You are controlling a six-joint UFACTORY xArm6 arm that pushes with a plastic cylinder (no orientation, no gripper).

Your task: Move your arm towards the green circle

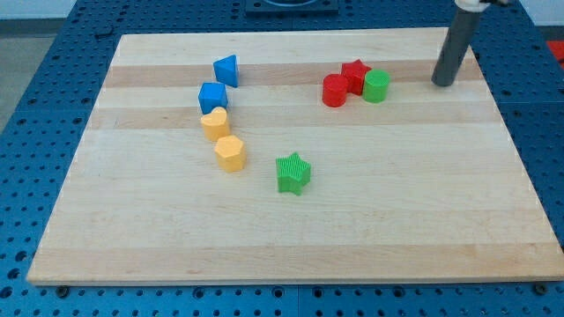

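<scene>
— Camera view first: where does the rod stand?

— At the view's top right. My tip [443,84] rests on the wooden board [352,229], close to its far right corner. It is a bare dark rod, no jaws to open or close, and it holds nothing.

— And the green circle?

— The green circle [376,86] sits to the view's left of my tip, near it but clearly apart, with bare wood between them. It is roughly level with the tip.

— Anything against it?

— Yes. A red star [355,74] sits just beside it on the view's left, seemingly touching, and a red circle [334,91] presses against the star further left. The three make a tight cluster.

— The rest of the board?

— Well apart, toward the view's left, a blue triangle-like block [226,70] lies uppermost, with a blue cube-like block [212,97] just below it. Under that comes a yellow heart [215,122], touching or nearly touching the blue one, then a yellow hexagon-like block [231,152] close beneath. A green star [293,173] stands alone near the middle, toward the view's bottom. Around the board runs a blue perforated table [53,79].
</scene>
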